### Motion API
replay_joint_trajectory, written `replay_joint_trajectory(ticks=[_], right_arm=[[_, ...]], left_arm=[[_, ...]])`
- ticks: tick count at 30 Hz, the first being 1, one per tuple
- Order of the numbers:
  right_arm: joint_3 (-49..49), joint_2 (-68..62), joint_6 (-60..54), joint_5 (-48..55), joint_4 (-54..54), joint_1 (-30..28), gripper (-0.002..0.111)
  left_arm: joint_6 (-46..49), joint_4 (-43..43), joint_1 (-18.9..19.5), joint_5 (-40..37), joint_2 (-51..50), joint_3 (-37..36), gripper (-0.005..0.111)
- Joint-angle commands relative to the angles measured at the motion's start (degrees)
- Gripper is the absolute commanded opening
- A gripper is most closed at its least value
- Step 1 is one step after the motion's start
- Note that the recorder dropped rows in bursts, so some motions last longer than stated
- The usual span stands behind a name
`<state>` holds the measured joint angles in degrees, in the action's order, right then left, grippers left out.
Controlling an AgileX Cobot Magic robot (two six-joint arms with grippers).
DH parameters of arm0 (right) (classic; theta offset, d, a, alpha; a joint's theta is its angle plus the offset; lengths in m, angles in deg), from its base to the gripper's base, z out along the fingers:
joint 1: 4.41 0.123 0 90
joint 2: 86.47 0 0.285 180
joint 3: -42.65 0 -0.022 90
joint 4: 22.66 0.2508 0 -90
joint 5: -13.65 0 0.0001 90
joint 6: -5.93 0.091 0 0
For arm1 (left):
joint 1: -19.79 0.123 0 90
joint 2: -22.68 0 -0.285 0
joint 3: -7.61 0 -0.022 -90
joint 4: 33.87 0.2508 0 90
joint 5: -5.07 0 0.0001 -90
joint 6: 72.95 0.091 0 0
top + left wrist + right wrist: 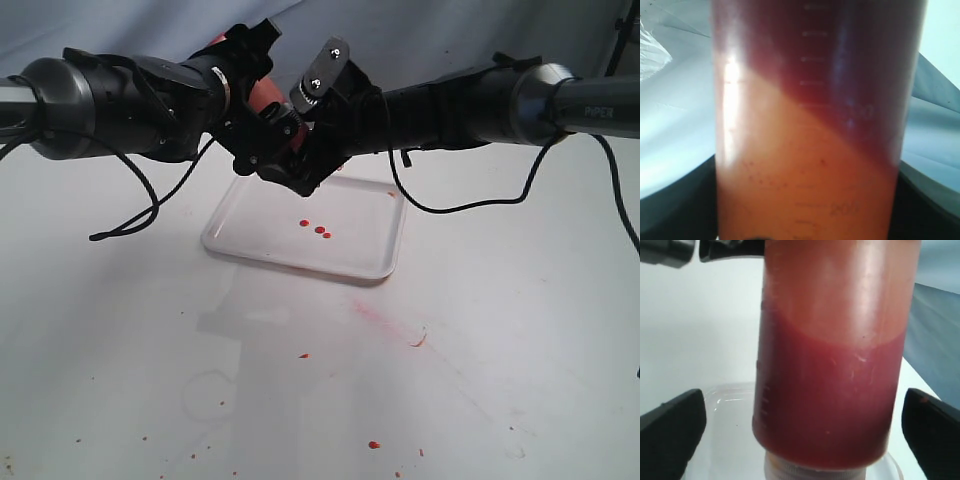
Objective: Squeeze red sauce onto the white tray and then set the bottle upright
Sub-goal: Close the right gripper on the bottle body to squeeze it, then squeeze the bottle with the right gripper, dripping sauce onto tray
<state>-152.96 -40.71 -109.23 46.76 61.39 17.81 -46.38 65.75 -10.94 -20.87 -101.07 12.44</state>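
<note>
The bottle (pixel 263 96) hangs upside down above the white tray (pixel 262 228), nozzle end toward it. My left gripper (pixel 258 135) is shut on the bottle (pixel 815 150), which fills the left wrist view between the dark fingers (pixel 675 200). My right gripper (pixel 802 430) is open around the bottle (pixel 830 365); both fingers (pixel 672 427) stand clear of its sides. Dark red sauce (pixel 825 400) has settled against the cap end. Three small wet blobs of red sauce (pixel 320 229) lie on the tray (pixel 730 400). The nozzle tip is hidden.
Dried red specks (pixel 373 444) and a pinkish smear (pixel 385 320) mark the white table in front of the tray. A black cable (pixel 130 225) loops down from the left arm above the table. Grey cloth hangs behind.
</note>
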Motion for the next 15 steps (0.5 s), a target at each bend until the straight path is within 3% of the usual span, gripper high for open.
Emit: replay_joint_trajectory(ticks=[1,15], right_arm=[[0.3,0.1,-1.7,-1.6,0.5,0.1,0.105],[0.3,-0.2,1.5,-2.8,2.4,0.1,0.105]], left_arm=[[-1.3,0.3,-0.2,-1.1,1.3,0.2,0.0],[-1.3,0.3,-0.2,-1.1,1.3,0.2,0.0]])
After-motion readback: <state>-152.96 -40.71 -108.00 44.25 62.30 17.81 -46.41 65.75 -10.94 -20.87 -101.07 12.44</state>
